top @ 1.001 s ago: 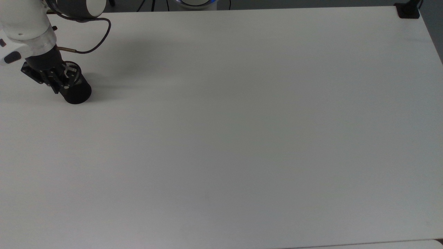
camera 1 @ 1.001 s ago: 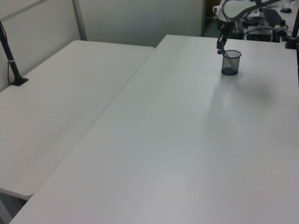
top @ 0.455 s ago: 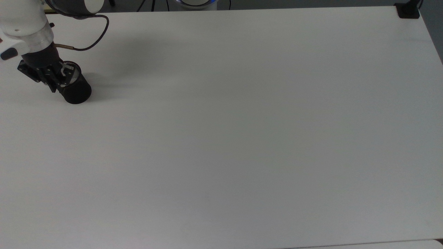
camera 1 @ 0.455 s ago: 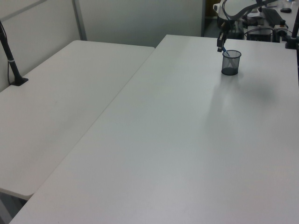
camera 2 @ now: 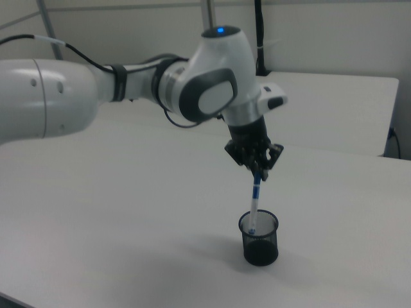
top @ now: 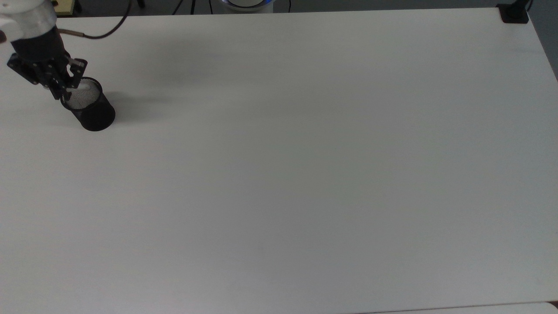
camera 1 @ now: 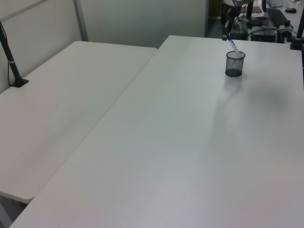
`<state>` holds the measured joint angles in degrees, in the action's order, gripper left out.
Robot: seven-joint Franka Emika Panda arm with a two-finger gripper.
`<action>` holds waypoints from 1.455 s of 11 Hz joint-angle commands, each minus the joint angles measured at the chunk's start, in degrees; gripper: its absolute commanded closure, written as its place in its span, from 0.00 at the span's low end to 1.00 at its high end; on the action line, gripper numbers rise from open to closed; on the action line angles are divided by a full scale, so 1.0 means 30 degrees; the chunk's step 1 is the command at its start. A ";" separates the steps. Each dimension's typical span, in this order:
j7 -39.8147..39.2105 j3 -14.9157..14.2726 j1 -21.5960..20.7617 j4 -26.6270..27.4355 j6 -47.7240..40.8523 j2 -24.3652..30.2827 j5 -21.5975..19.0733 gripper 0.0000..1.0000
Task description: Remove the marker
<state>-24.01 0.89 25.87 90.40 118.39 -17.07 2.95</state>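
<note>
- One white table (top: 305, 174) carries the whole scene; a second white table (camera 1: 57, 95) stands beside it at 9 o'clock in the left view.
- My arm (camera 2: 128, 86) reaches in from 9 o'clock in the right view, its wrist pointing down.
- The black mesh cup (camera 2: 259, 239) stands upright on the table, at 10 o'clock in the top view (top: 89, 107).
- My gripper (camera 2: 258, 172) hangs directly above the cup, at its 12 o'clock in the right view, and is pinched on the blue cap end of the marker (camera 2: 255, 204).
- The marker hangs nearly upright, slightly tilted; its white barrel passes the cup's rim and its lower end is inside the cup.
</note>
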 commanded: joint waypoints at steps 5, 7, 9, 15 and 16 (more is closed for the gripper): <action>-0.0143 0.0173 -0.2027 -0.1366 -0.4304 0.0593 -0.0251 0.82; -0.0143 0.0173 -0.2760 -0.0606 -0.4396 0.0446 -0.0251 0.82; 0.0409 0.0173 -0.3521 0.0155 -0.4425 0.0095 -0.0193 0.82; 0.2430 0.0144 -0.4316 0.0511 -0.3928 -0.2363 0.0743 0.73; 0.3073 0.0144 -0.4404 0.0511 -0.3782 -0.2628 0.0803 0.62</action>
<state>-19.19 1.85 13.85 91.42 105.77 -23.54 3.92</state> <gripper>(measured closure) 0.793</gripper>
